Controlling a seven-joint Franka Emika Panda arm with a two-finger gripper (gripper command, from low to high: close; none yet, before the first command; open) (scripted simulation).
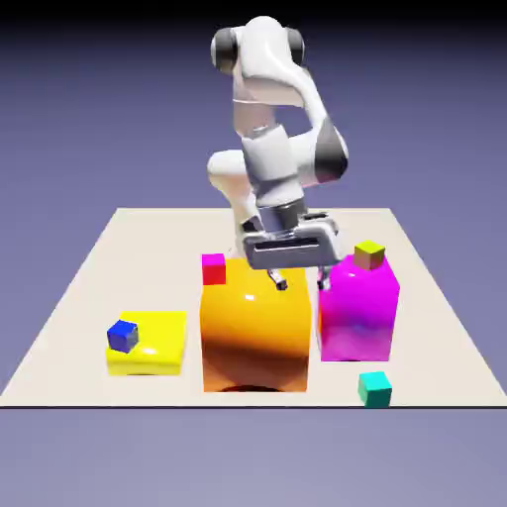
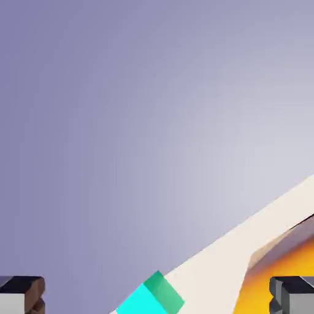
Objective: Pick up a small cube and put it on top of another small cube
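At the table's near edge, teal cube [image 1: 374, 389] sits by the magenta block [image 1: 356, 312]. Gripper [image 1: 303, 281] is up high, fingers wide, nothing held. I'd center over the cube, square fingers to its faces, descend straight, clear the block, then close.

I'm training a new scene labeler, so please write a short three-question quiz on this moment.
1. True or false: the gripper is holding the teal cube.
2. Which small cube rests on the magenta block: A) blue, B) yellow-green and brown, C) red?
3. Fill in: the small blue cube is at the flat ____ block.

Key: 1. false; 2. B, the yellow-green and brown cube; 3. yellow.
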